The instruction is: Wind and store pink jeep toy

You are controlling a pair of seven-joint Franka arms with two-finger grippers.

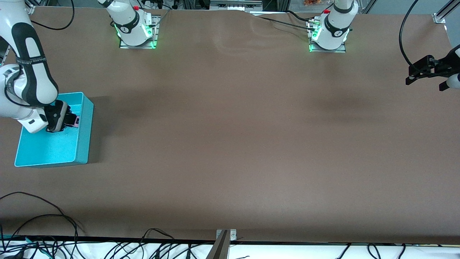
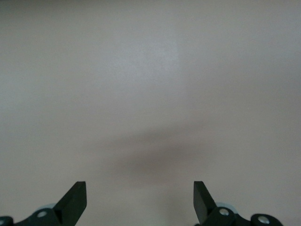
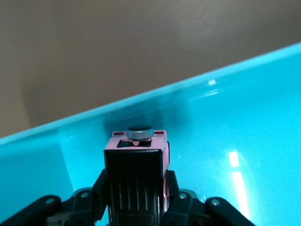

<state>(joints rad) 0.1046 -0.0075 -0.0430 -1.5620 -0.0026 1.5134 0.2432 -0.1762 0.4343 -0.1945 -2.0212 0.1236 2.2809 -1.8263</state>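
Right, from the front view I have the right claw (image 1: pixel 73 121) down inside the turquoise bin (image 1: pixel 82 144), which sits at the right arm's end of the worktop (image 1: pixel 230 144), and it is clamped on the pink jeep toy (image 1: pixel 76 122). The toy is over the part of the bin floor farthest from the front camera, close to the bin wall that faces the worktop's middle. I judge this to be the storing step, nearly done. To do it well I would lower gently until the wheels meet the bin floor, part the fingers slowly, then lift straight up so I don't drag the toy or knock the wall. The left claw (image 1: pixel 427 77) waits in the air over the worktop's edge at the left arm's end.

Through the left wrist view, the left claw (image 2: pixel 140 200) has its fingers spread wide with nothing between them, only bare worktop below.

Through the right wrist view, the right claw (image 3: pixel 136 207) grips the jeep's black top, the pink body (image 3: pixel 136 141) pointing toward the bin wall (image 3: pixel 188 108).

No brand, label or readable writing shows on the toy or bin.
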